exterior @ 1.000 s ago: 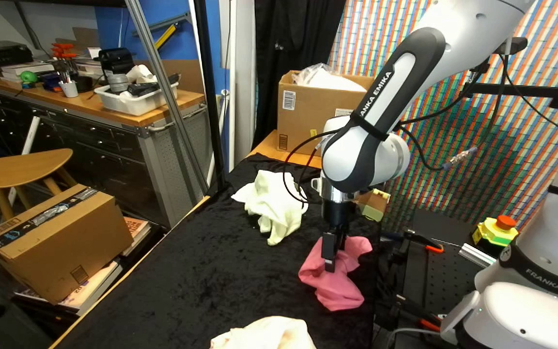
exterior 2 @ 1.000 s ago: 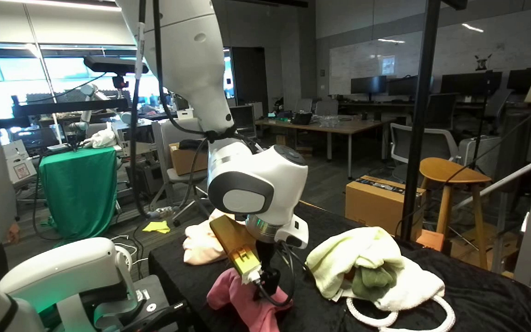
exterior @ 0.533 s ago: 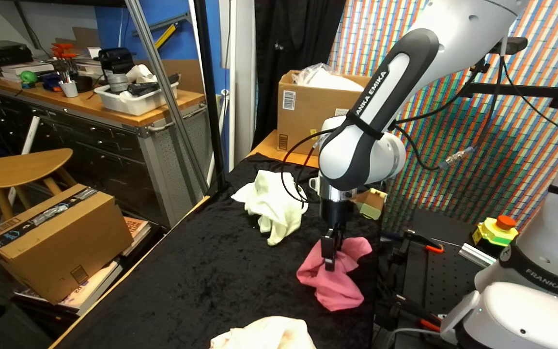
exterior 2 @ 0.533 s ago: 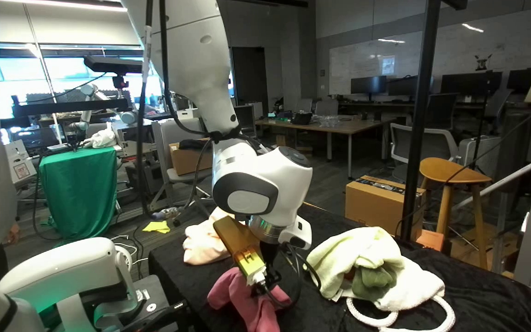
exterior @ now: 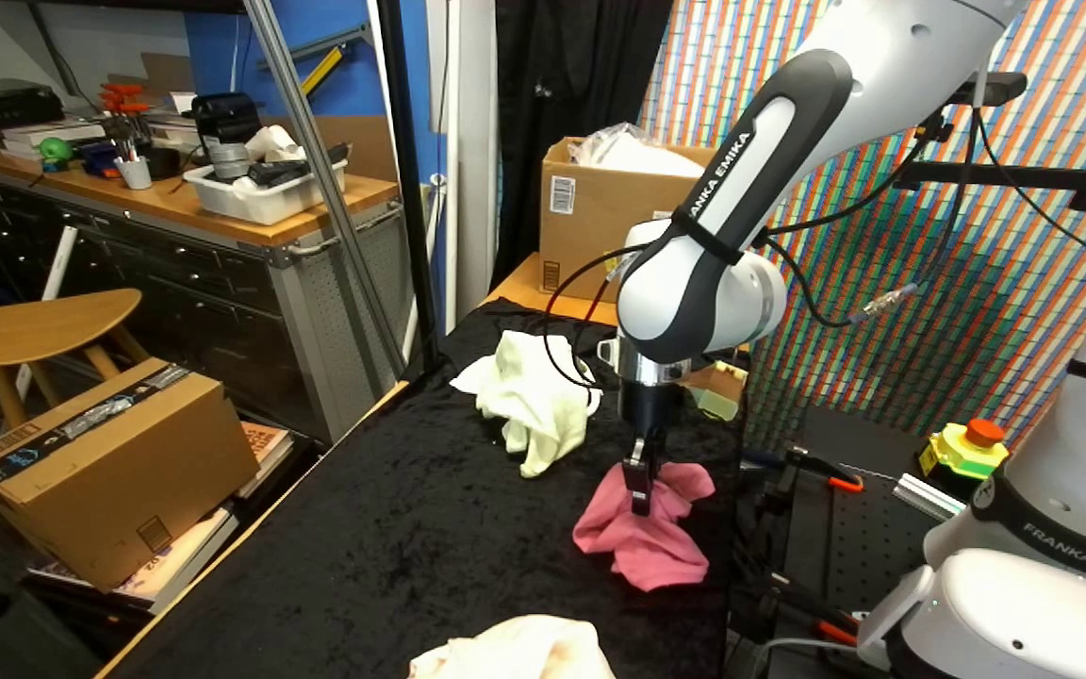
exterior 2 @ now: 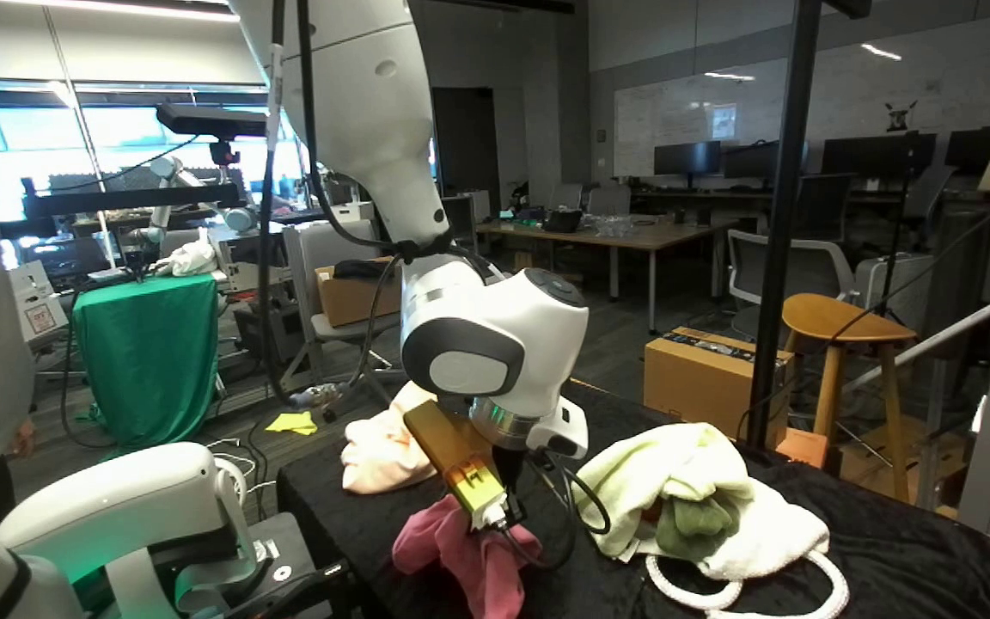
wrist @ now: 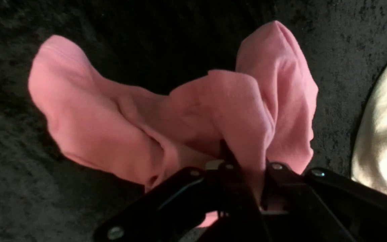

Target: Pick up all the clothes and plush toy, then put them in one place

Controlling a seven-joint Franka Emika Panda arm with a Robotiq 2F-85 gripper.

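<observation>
A crumpled pink cloth point(exterior: 651, 547) lies on the black table cover, with folds spread to both sides in the wrist view. My gripper point(wrist: 247, 168) points down over it, its fingers pinching a raised fold of that cloth point(wrist: 244, 117). The fingertips are partly buried in fabric. A pale yellow-white cloth point(exterior: 534, 396) lies farther along the table; in an exterior view, a dark green piece point(exterior 2: 699, 524) shows within its folds point(exterior 2: 675, 460). A peach cloth point(exterior 2: 383, 456) sits near the table edge, cut off at the bottom of an exterior view point(exterior: 515, 651). I cannot make out a plush toy.
White rope loops point(exterior 2: 830, 585) lie beside the pale cloth. A cardboard box point(exterior: 618, 217) stands at the table's end. Beside the table are a black post point(exterior 2: 783, 223) and a closed carton point(exterior 2: 710, 378). An emergency stop button point(exterior: 981, 434) is near the robot base.
The gripper has closed from open onto a fold of the pink cloth. The pink cloth has shifted a little. The other cloths have not moved.
</observation>
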